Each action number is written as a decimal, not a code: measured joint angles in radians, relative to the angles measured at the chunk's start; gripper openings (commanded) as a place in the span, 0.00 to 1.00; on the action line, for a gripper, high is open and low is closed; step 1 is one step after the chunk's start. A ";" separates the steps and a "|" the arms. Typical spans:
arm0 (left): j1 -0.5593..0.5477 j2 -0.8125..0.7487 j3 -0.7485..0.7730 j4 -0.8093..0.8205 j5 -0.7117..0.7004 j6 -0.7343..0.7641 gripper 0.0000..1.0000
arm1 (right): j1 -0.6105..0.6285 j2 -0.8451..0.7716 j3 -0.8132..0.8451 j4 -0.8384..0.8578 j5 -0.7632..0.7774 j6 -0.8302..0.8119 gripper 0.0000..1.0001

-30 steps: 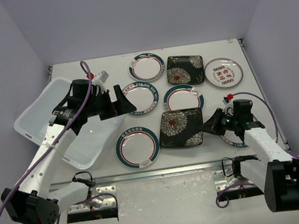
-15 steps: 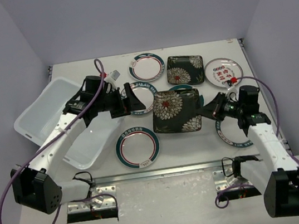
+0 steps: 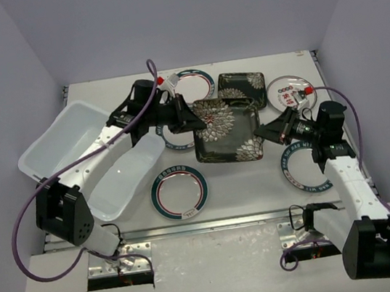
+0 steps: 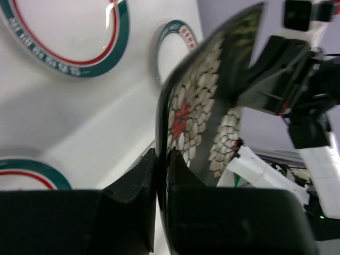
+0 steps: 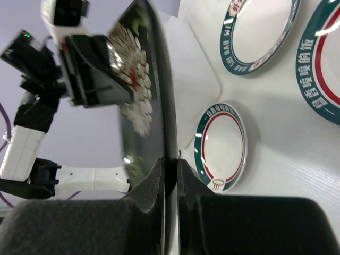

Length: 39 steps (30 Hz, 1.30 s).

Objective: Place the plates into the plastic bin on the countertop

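A square black plate (image 3: 226, 130) with white flowers hangs above the countertop (image 3: 245, 186), held at both sides. My left gripper (image 3: 193, 123) is shut on its left edge, and my right gripper (image 3: 260, 130) is shut on its right edge. The left wrist view shows the black plate (image 4: 212, 106) edge-on between the left gripper (image 4: 162, 155) fingers. The right wrist view shows the same plate (image 5: 139, 90) pinched in the right gripper (image 5: 171, 160). The white plastic bin (image 3: 43, 135) stands tilted at the left. Round teal-rimmed plates (image 3: 179, 191) (image 3: 305, 170) lie on the countertop.
More round plates (image 3: 193, 84) (image 3: 290, 91) and a second black flowered plate (image 3: 239, 83) lie at the back. Another round plate (image 3: 172, 140) peeks out under the held one. A metal rail (image 3: 214, 224) runs along the front edge. Purple cables loop off both arms.
The right arm lifted the black plate and carried it back. The left arm swung right from the bin, and its open gripper has shut on the plate's left edge.
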 measured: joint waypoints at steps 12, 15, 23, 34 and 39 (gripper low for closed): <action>0.115 -0.047 0.052 0.023 -0.060 -0.097 0.00 | 0.006 0.111 0.284 -0.284 0.044 -0.213 0.99; 0.270 -0.106 0.078 -0.064 -0.136 -0.117 0.00 | 0.006 0.159 0.343 -0.414 0.153 -0.308 0.99; 0.639 -0.241 0.235 -0.369 -0.656 -0.132 0.00 | 0.005 0.172 0.344 -0.619 0.264 -0.421 0.99; 0.800 -0.259 0.197 -0.624 -0.877 -0.039 0.00 | 0.007 0.206 0.333 -0.615 0.257 -0.416 0.99; 0.842 -0.166 0.136 -0.609 -0.834 0.026 0.00 | 0.013 0.229 0.357 -0.615 0.254 -0.415 0.99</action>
